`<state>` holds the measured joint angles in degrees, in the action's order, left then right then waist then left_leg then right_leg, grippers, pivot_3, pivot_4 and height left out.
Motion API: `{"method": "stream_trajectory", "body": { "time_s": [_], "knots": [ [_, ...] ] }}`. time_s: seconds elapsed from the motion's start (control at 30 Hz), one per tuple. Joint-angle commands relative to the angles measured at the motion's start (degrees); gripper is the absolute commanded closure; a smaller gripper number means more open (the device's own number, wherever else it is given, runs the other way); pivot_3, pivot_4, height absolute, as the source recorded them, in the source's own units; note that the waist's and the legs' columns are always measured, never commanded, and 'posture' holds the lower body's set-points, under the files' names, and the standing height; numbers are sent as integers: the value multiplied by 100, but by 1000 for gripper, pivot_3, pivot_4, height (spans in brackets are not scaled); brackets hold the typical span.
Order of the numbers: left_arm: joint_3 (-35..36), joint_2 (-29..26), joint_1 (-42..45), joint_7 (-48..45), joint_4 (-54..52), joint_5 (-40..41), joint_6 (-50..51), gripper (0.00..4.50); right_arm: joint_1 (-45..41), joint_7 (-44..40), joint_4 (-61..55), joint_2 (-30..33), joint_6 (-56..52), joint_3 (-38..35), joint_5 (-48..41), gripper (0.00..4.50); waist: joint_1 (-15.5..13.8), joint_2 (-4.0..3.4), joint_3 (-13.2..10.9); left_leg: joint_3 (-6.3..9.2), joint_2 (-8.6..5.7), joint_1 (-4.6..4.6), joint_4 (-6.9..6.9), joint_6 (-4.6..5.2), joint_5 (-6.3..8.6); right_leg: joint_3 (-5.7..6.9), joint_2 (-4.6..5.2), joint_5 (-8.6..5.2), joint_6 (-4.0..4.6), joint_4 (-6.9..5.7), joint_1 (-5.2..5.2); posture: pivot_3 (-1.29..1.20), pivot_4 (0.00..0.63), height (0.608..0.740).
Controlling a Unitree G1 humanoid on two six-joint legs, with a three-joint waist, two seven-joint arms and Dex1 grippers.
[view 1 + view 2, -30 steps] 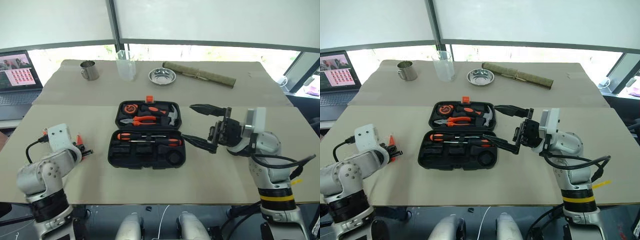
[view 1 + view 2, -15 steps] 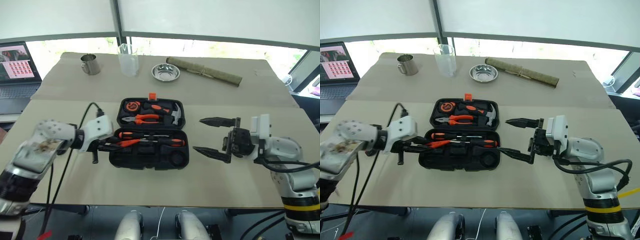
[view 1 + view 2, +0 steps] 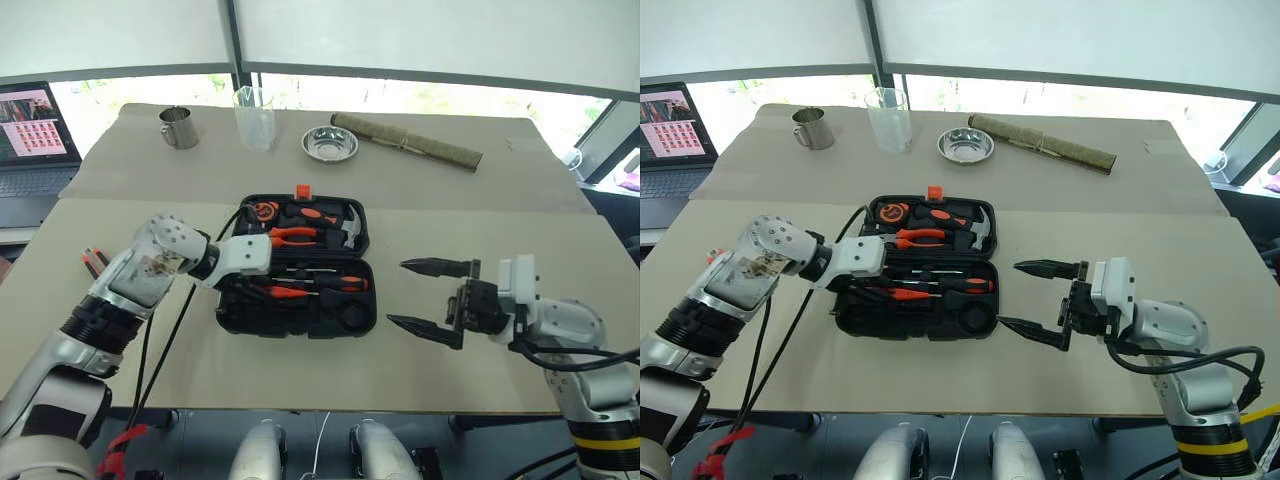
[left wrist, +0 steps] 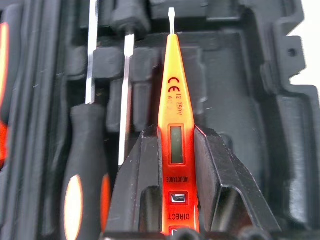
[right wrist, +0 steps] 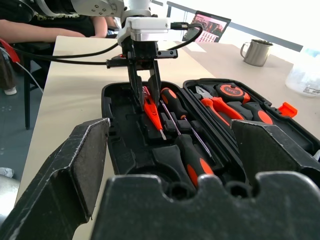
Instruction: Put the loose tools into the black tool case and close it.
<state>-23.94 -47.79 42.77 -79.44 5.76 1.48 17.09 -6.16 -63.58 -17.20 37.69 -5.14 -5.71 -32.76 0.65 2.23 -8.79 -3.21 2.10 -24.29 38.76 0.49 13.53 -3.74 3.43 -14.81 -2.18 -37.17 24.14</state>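
Note:
The black tool case [image 3: 232, 300] lies open in the middle of the table. My left gripper [image 4: 177, 132] is shut on the small all-orange tester screwdriver [image 4: 174, 90]. It holds it tip-down just over the near half of the case, beside two orange-and-black-handled screwdrivers [image 3: 322, 284] lying in their slots. From the right wrist view, the tester [image 5: 152, 112] points into the moulded tray. My right gripper [image 3: 396, 292] hangs open above the table to the right of the case, holding nothing. A small orange-and-black thing [image 3: 93, 262] lies on the table behind my left arm.
Pliers [image 3: 288, 236], a hammer [image 3: 345, 230] and a tape measure [image 3: 263, 212] sit in the case's far half. Along the back stand a laptop [image 3: 35, 130], a metal cup [image 3: 180, 128], a clear beaker [image 3: 255, 118], a steel bowl [image 3: 330, 144] and a rolled mat [image 3: 405, 141]. A person's arm [image 5: 50, 30] rests at the table's left side.
My left arm has swung from the table's left side to over the case, the wrist rolling, with the tester still gripped. My right gripper has sunk a little and drawn away from the case.

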Motion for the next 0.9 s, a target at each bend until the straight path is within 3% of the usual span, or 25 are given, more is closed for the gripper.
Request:
{"method": "stream_trajectory", "body": {
  "time_s": [0.03, 0.33, 0.67, 0.7, 0.9],
  "knots": [
    [-37, -71, 142, 14, 121, -335, 27, 4068, 13, 12, -129, -29, 215, -199, -25, 0, 1, 0, 0, 0, 0, 0, 1, 0, 0, 0, 0, 1, -1, 0, -1, 0, 150, 740],
    [-22, -230, 123, -232, 173, -655, -33, 4068, 20, -28, -22, -45, 343, -183, -32, 0, 23, 0, 0, 3, 2, 2, 8, 0, 0, -1, -1, 3, -3, -7, -3, 0, 150, 740],
    [37, 49, -64, -111, 45, -621, 405, 4068, -136, -12, 26, -66, 313, -76, -27, 0, 20, -1, 1, 2, 3, 8, 13, 0, 0, -3, -4, 3, -3, -19, -5, 0, 150, 740],
    [149, 101, -82, 94, 99, -626, 319, 3268, -153, -1, 23, -71, 299, -70, -32, 0, 21, -2, 1, 1, 3, 9, 14, 0, 0, -4, -4, 3, -3, -22, -4, 0, 150, 740],
    [801, 274, -48, 83, 236, 59, 9, 1122, -187, 28, 23, -95, 247, -48, -56, 0, 5, -2, 1, 2, 1, 12, 22, -1, -1, -9, -3, 3, -3, -46, 0, 0, 150, 740]
  ]
}}
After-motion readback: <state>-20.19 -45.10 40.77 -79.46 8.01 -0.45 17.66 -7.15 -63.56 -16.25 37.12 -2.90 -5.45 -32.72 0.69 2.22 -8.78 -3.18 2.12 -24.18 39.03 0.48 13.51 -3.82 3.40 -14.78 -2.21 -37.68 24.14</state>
